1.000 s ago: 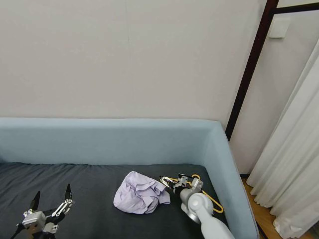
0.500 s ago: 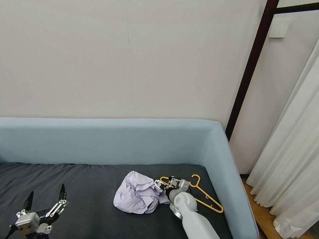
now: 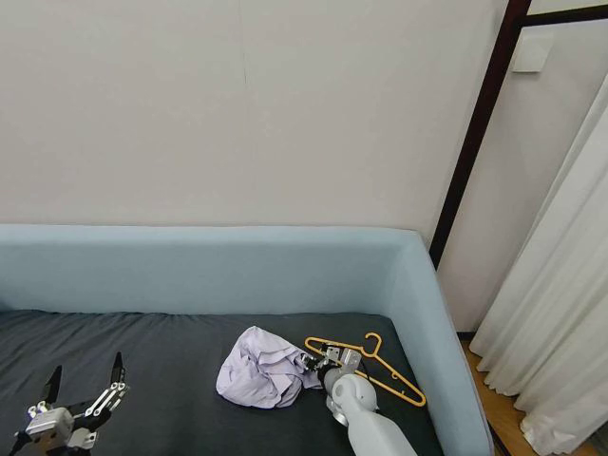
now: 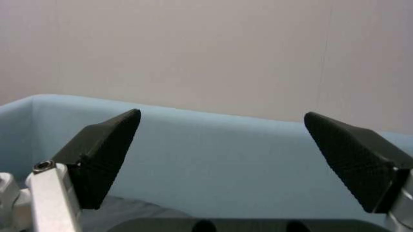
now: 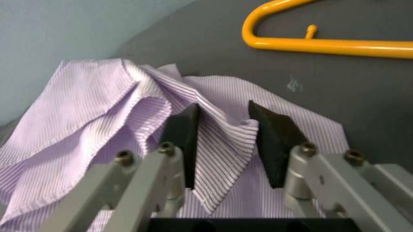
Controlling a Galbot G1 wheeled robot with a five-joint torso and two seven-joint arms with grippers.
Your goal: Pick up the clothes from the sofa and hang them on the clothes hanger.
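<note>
A crumpled purple striped shirt [image 3: 258,369] lies on the dark sofa seat [image 3: 142,351]. An orange hanger [image 3: 378,368] lies flat just to its right. My right gripper [image 3: 316,360] reaches low over the seat to the shirt's right edge. In the right wrist view its black fingers [image 5: 183,140] stand close together, and the right gripper [image 5: 223,133] is closing on a raised fold of the shirt [image 5: 96,125] between them; the hanger [image 5: 310,43] lies just beyond. My left gripper [image 3: 84,399] hovers open at the near left, far from the shirt, its wide-spread fingers [image 4: 103,154] facing the sofa back.
The light-blue sofa back [image 3: 190,271] and right armrest [image 3: 432,332] wall in the seat. A white wall stands behind. A dark door frame [image 3: 475,133] and white curtain [image 3: 560,332] are to the right of the sofa.
My right gripper has come down onto the shirt's edge. The left gripper has moved a little left.
</note>
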